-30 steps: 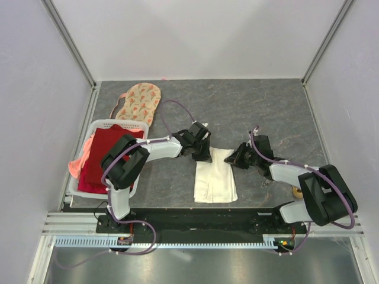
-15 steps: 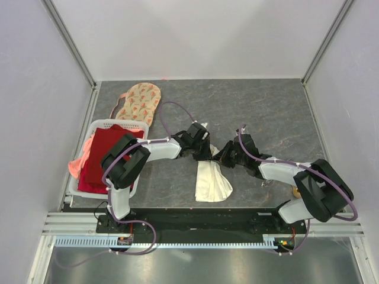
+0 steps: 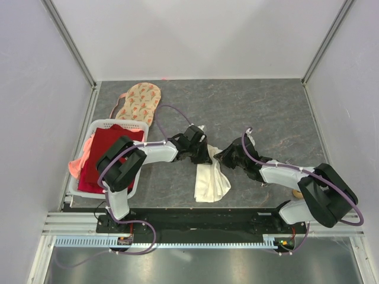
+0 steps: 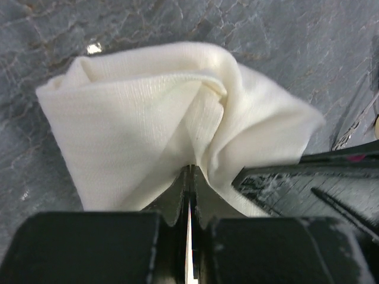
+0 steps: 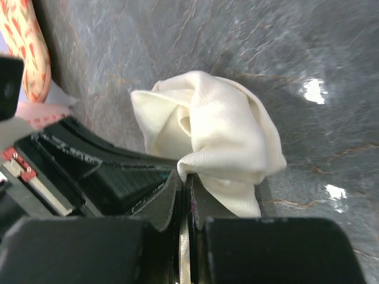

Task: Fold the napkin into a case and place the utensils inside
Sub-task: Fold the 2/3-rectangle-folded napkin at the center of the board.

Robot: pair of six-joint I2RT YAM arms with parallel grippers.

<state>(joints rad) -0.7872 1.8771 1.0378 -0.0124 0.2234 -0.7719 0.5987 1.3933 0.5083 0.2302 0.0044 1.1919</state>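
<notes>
Both arms meet in the middle of the top view, over the napkin [image 3: 211,180]. The left fingers [image 4: 189,177] are pressed narrow on a fold of it, and the cloth fans out above them in the wrist view. The right fingers [image 5: 182,177] pinch another fold, with the cloth bunched into a rounded lump just past their tips. The two sit just beside each other (the left arm's black body fills the lower left of the right wrist view). The napkin's lower part lies crumpled on the grey surface [image 3: 278,112], stopping short of the surface's near edge. Bare surface shows across the upper right of the frame. At left, a white basket [image 3: 121,122] holds a red cloth [image 3: 100,157], and a floral cloth [image 3: 139,102] lies above it.
</notes>
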